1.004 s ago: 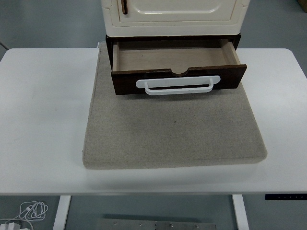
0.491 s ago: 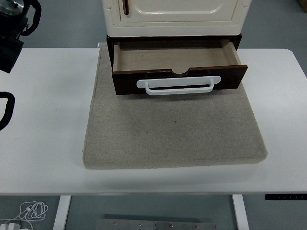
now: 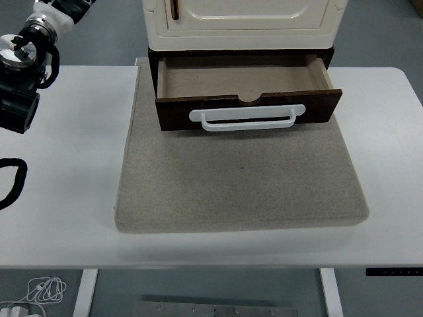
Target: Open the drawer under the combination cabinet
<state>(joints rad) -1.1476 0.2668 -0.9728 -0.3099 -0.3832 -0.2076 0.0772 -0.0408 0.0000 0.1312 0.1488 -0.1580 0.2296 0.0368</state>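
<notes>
Drawer [image 3: 244, 82] already pulled out under the cabinet [image 3: 241, 20], on the mat [image 3: 241, 178], white handle [image 3: 247, 117] facing front. Left arm [image 3: 23, 72] at left edge, well clear; hand state can't tell. Left arm just coming in, lowering toward the table.

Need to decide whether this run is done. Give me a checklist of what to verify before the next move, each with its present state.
1. Drawer pulled out from under cabinet: ok.
2. Drawer inside empty: ok.
3. White handle free, nothing gripping it: ok.
4. Grey mat in front of the drawer bare: ok.
5. Left arm away from the drawer, at the table's left edge: ok.
6. Left hand's state: cannot tell.
</notes>
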